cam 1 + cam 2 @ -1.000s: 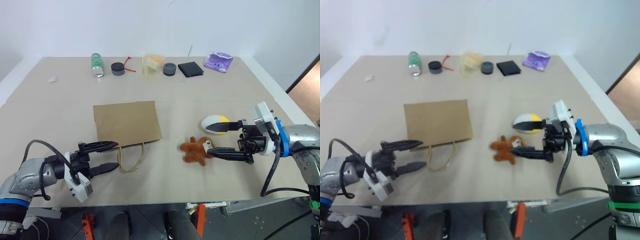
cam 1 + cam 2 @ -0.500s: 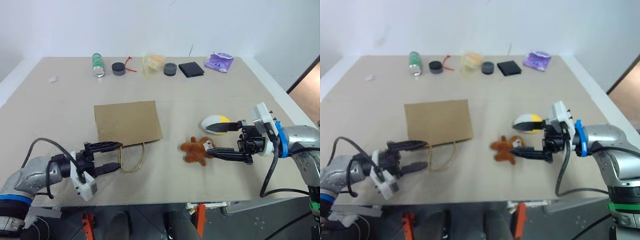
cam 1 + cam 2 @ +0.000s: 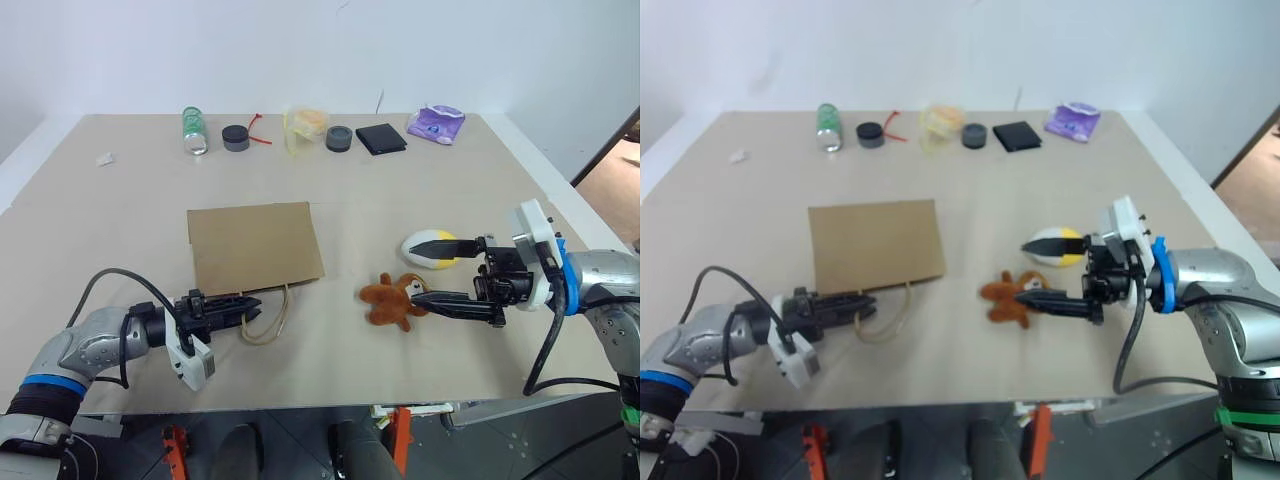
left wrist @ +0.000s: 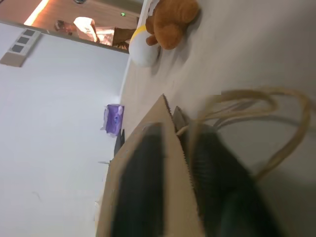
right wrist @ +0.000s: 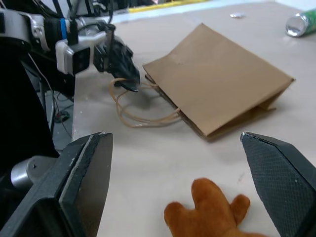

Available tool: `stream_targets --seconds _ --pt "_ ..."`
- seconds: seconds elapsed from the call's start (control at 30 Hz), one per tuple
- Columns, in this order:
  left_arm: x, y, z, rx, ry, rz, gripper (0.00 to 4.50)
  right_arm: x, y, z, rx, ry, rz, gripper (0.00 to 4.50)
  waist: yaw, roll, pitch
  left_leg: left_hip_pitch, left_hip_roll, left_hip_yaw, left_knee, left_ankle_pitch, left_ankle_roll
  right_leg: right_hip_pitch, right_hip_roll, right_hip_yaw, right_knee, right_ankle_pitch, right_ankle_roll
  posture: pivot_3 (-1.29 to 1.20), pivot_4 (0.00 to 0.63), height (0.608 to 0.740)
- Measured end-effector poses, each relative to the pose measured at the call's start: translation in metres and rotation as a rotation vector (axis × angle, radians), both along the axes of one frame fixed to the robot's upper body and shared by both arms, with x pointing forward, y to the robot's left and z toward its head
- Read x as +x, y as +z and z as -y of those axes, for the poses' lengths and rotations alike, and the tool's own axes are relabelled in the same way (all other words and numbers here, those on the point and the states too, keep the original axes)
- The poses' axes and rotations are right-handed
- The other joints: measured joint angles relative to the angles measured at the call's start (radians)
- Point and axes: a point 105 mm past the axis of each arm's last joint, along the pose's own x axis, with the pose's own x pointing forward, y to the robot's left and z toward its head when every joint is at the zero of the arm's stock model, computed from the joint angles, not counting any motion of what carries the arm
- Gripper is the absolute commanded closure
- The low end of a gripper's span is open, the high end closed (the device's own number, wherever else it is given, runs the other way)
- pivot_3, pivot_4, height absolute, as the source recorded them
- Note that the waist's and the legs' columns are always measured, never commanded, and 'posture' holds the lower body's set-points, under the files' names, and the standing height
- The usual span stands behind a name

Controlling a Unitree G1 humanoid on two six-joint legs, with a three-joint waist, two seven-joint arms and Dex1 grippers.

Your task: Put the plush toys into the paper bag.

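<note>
The flat paper bag [image 3: 255, 246] lies centre-left, mouth toward the bottom edge, its handle being pinched by the left gripper [image 3: 250, 306]; the right gripper [image 3: 425, 271] gapes.

Left pincer [image 3: 250, 305] closing at paper bag [image 3: 255, 246] handle

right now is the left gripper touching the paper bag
Touching. In the left wrist view the left gripper has its fingers closing on the cord handle of the paper bag.
</note>
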Motion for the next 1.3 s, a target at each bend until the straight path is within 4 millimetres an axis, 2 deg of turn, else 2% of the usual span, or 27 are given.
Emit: stream_targets --seconds 0.13,0.23,0.37,0.43,0.5,0.57,0.63,0.67,0.77,0.83,0.97,1.03,1.1,1.3 --pt "0.003 -0.001 -0.001 -0.004 0.015 -0.01 4.43 -0.001 0.001 -0.001 0.009 0.006 0.004 0.0 0.0 0.0 0.0 0.0 0.0 0.0 0.0 0.0 0.0 0.0 0.0 0.0 0.0 0.0 0.0 0.0 0.15 0.74" --pt "0.009 0.004 0.0 -0.07 0.052 -0.041 4.43 0.0 -0.001 -0.004 0.025 -0.003 0.006 0.0 0.0 0.0 0.0 0.0 0.0 0.0 0.0 0.0 0.0 0.0 0.0 0.0 0.0 0.0 0.0 0.0 0.15 0.74" --pt "0.025 0.048 0.008 -0.324 0.127 -0.068 4.43 -0.003 -0.011 -0.021 0.045 -0.002 -0.007 0.0 0.0 0.0 0.0 -0.001 0.001 0.0 0.001 0.0 0.0 0.0 0.001 0.0 0.0 0.0 0.0 0.0 0.15 0.74" --pt "0.028 0.069 0.012 -0.41 0.14 -0.071 4.43 0.002 -0.019 -0.031 0.083 -0.043 -0.016 0.0 0.0 -0.002 -0.001 -0.001 0.001 0.0 0.002 0.0 0.0 0.001 0.001 0.0 0.0 0.0 0.001 0.0 0.15 0.74" --pt "0.029 0.084 0.017 -0.471 0.148 -0.073 4.5 0.011 -0.029 -0.042 0.129 -0.106 -0.04 0.56 -0.004 -0.002 -0.001 0.0 0.001 0.0 0.003 0.0 0.0 0.001 0.002 0.0 0.0 0.001 0.001 0.0 0.15 0.74" --pt "0.027 0.092 0.022 -0.498 0.145 -0.082 4.5 0.017 -0.037 -0.053 0.151 -0.153 -0.052 1.36 -0.003 -0.002 -0.001 -0.001 0.001 0.0 0.004 0.0 0.0 0.001 0.002 0.0 0.001 0.001 0.001 0.0 0.15 0.74" --pt "0.025 0.092 0.026 -0.504 0.148 -0.101 4.5 0.027 -0.041 -0.067 0.206 -0.216 -0.056 2.31 -0.004 -0.002 -0.001 -0.001 0.002 0.0 0.005 0.0 0.0 0.002 0.003 0.0 0.001 0.002 0.001 0.0 0.15 0.74" --pt "0.023 0.09 0.027 -0.505 0.152 -0.113 4.5 0.03 -0.042 -0.073 0.218 -0.235 -0.057 2.94 -0.003 -0.002 -0.001 -0.001 0.002 0.0 0.005 0.0 0.0 0.002 0.003 0.0 0.001 0.002 0.001 0.0 0.15 0.74" --pt "0.022 0.085 0.028 -0.518 0.164 -0.143 4.5 0.041 -0.038 -0.092 0.249 -0.27 -0.03 4.48 -0.004 -0.002 -0.001 -0.001 0.003 -0.001 0.007 0.0 0.0 0.002 0.003 0.0 0.001 0.003 0.0 0.0 0.15 0.74" --pt "0.021 0.085 0.03 -0.523 0.16 -0.149 4.5 0.05 -0.041 -0.105 0.272 -0.298 -0.031 4.48 -0.003 -0.002 -0.002 0.0 0.003 -0.001 0.007 0.0 0.0 0.003 0.003 0.0 0.001 0.004 -0.001 0.0 0.15 0.74" --pt "0.02 0.085 0.031 -0.522 0.159 -0.154 4.5 0.065 -0.074 -0.116 0.235 -0.362 -0.087 4.48 -0.001 -0.003 -0.002 -0.001 0.003 0.0 0.007 0.0 0.0 0.003 0.003 0.0 0.0 0.004 -0.001 0.0 0.15 0.74" --pt "0.02 0.084 0.032 -0.531 0.158 -0.16 4.5 0.07 -0.083 -0.123 0.239 -0.38 -0.108 4.48 -0.001 -0.003 -0.002 -0.001 0.003 0.0 0.007 0.0 0.0 0.003 0.003 0.0 0.0 0.004 -0.001 0.0 0.15 0.74" --pt "0.021 0.084 0.034 -0.541 0.162 -0.169 4.5 0.078 -0.083 -0.136 0.267 -0.392 -0.11 4.48 -0.003 -0.003 -0.002 -0.001 0.004 0.0 0.006 0.0 0.0 0.003 0.004 0.0 0.0 0.004 -0.001 0.0 0.15 0.74" --pt "0.02 0.085 0.037 -0.558 0.156 -0.176 4.5 0.092 -0.068 -0.165 0.373 -0.407 -0.076 4.48 -0.003 -0.003 -0.002 -0.001 0.007 -0.001 0.006 0.0 0.0 0.002 0.008 0.0 0.0 0.004 -0.002 0.0 0.15 0.74"
